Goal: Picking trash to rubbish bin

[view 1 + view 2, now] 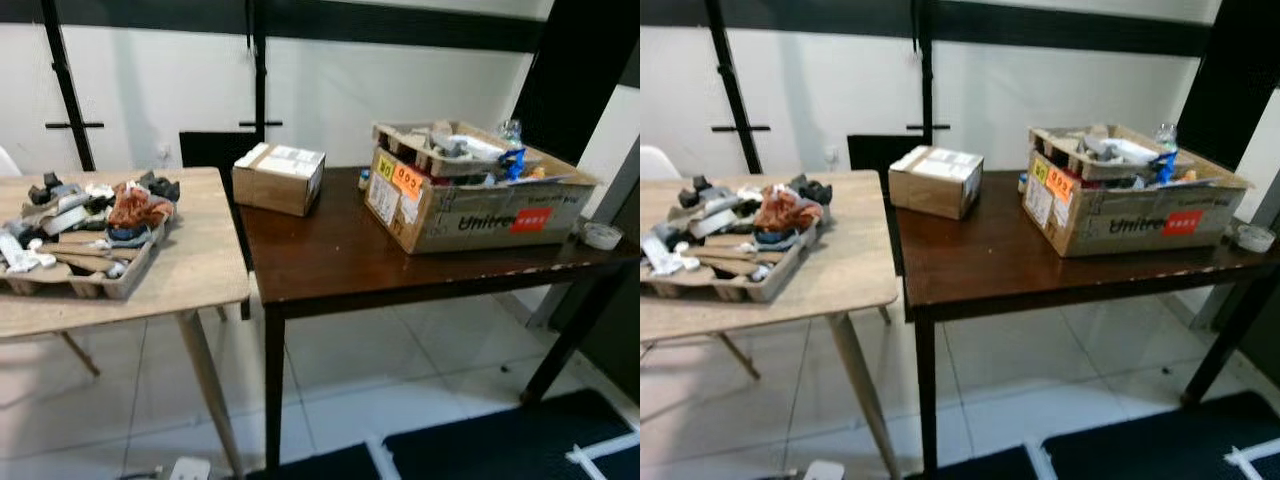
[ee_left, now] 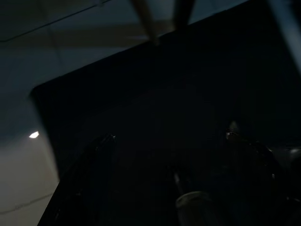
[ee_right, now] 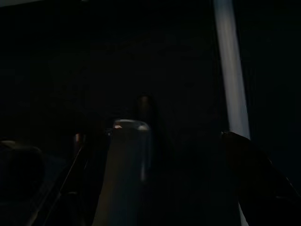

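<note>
A cardboard tray (image 1: 128,275) heaped with trash, such as rags, paper scraps and dark bits (image 1: 135,208), lies on the light wooden table (image 1: 200,262) at the left. On the dark wooden table (image 1: 335,250) to its right stand a small closed cardboard box (image 1: 279,177) and a large open carton (image 1: 470,200) stuffed with packaging and a plastic bottle (image 1: 510,135). Both arms are moving. The left gripper (image 2: 171,134) and the right gripper (image 3: 153,136) appear as dim shapes in their very dark wrist views.
A roll of tape (image 1: 602,235) lies at the dark table's right end. Black mats (image 1: 500,445) cover the tiled floor in front. A white wall with black posts (image 1: 260,70) runs behind both tables. A white object (image 1: 190,468) sits on the floor by the light table's leg.
</note>
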Available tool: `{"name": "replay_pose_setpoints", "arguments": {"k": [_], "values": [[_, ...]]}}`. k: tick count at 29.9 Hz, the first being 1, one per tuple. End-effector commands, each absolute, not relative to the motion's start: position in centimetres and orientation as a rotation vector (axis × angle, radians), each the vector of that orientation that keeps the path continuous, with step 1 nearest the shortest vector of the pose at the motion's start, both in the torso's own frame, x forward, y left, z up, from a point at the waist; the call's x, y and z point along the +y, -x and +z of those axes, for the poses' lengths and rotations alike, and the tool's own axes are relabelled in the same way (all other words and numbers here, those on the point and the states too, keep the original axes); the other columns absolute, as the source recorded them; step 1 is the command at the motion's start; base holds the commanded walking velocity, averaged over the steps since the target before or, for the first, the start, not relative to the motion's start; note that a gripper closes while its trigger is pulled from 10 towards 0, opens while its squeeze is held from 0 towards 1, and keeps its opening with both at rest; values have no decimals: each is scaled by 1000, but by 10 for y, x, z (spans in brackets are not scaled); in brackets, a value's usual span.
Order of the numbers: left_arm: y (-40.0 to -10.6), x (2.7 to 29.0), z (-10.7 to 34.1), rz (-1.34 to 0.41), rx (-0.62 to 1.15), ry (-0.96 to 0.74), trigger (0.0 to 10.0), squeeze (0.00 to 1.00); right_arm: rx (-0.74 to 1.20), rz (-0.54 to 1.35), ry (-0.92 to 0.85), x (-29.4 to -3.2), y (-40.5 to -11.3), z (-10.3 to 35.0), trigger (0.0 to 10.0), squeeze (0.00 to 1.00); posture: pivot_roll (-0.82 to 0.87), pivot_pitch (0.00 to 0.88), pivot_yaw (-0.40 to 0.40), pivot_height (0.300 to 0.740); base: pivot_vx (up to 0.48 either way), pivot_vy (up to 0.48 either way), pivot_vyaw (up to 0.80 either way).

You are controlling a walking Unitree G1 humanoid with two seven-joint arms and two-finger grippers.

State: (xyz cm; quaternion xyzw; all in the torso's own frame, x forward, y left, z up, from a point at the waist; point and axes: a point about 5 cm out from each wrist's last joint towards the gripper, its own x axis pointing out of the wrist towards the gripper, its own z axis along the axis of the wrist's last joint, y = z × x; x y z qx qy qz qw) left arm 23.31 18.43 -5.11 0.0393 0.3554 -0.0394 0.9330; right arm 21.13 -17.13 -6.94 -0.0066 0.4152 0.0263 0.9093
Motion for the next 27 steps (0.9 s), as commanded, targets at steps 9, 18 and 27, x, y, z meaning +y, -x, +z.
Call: {"name": "replay_pose_setpoints", "arguments": {"k": [9, 18, 27], "values": [[-230, 188, -52, -58, 721, -81, 10000, 0, 868, 54, 20, -174, -208, -71, 10000, 0, -59, 131, -13, 740, 99, 0, 0], [-229, 187, -53, -55, 722, -78, 10000, 0, 867, 60, 24, -173, -208, -71, 10000, 0, -60, 130, -15, 740, 323, 0, 0], [-229, 188, -53, -53, 722, -77, 10000, 0, 866, 62, 27, -173, -208, -71, 10000, 0, -59, 131, -14, 740, 322, 0, 0]]}}
